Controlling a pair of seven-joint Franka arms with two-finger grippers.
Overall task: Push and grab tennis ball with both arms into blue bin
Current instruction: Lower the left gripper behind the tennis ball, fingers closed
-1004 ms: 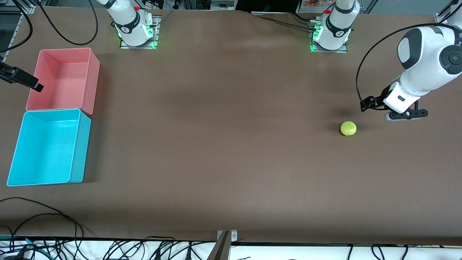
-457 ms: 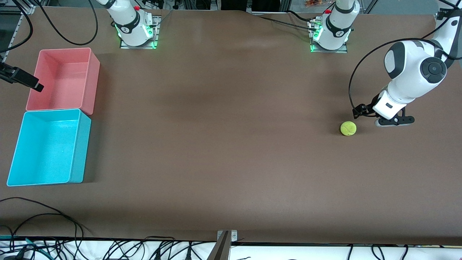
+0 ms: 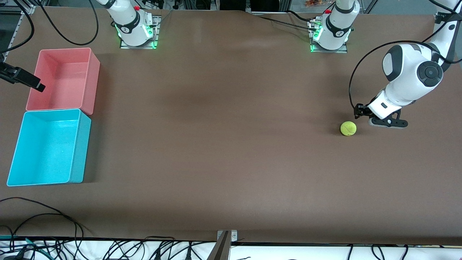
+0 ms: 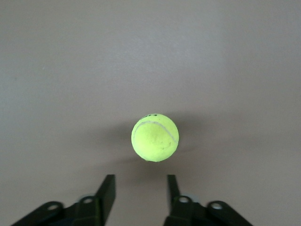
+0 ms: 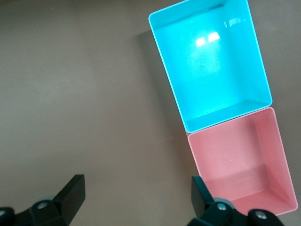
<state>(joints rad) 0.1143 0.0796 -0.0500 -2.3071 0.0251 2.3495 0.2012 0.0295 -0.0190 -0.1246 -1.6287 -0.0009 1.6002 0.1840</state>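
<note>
The tennis ball (image 3: 348, 128) lies on the brown table toward the left arm's end. It also shows in the left wrist view (image 4: 154, 137), just ahead of my fingertips. My left gripper (image 3: 361, 111) is well above the table near the ball, open and empty (image 4: 141, 181), with the ball apart from both fingers. The blue bin (image 3: 81, 151) stands empty at the right arm's end of the table and shows in the right wrist view (image 5: 207, 75). My right gripper (image 3: 36, 85) hangs over the outer edge of the pink bin, wide open and empty (image 5: 137, 184).
A pink bin (image 3: 92, 81) of the same size stands empty against the blue bin, farther from the front camera; it also shows in the right wrist view (image 5: 235, 155). Both arm bases (image 3: 137, 32) (image 3: 329, 34) stand along the table's top edge. Loose cables (image 3: 43, 213) lie at the front edge.
My left gripper has come down and moved toward the ball. The ball and bins have not moved. The right arm waits in place.
</note>
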